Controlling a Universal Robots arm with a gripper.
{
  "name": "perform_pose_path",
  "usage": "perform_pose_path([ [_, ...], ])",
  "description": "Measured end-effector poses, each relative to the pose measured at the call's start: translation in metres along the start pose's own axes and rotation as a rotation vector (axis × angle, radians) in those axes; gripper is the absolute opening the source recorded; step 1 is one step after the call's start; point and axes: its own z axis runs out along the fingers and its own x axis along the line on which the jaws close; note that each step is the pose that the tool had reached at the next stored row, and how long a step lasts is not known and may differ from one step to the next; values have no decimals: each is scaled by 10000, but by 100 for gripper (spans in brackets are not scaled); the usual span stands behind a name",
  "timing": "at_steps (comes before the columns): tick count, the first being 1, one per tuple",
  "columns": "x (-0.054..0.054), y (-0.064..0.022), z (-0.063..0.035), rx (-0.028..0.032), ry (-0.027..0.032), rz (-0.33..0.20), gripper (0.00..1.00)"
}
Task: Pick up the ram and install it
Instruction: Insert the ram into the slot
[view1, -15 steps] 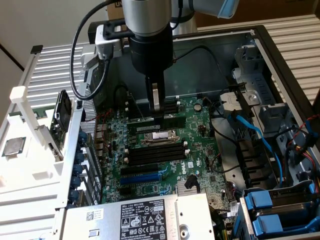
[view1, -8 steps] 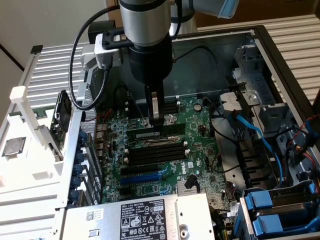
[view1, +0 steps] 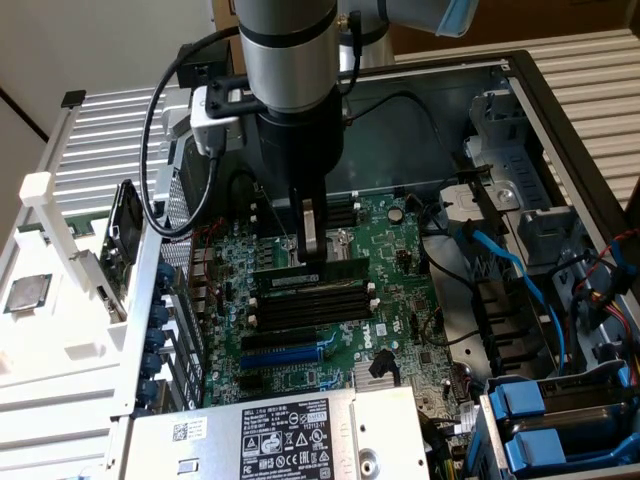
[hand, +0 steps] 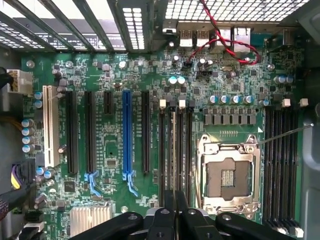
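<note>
My arm hangs straight down, gripper pinched nearly shut on one ram — three empty slots just beside.

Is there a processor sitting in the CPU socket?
No, the CPU socket is bare, with its contact field exposed inside the metal frame.
</note>
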Motion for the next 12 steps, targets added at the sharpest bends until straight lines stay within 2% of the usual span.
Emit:
perform_pose_path([
  [3, 7, -6, 16, -2, 0, -1, 12],
  [5, 7, -43, 26, -23, 0, -10, 12],
  [12, 14, -41, 37, -24, 11, -26, 12],
])
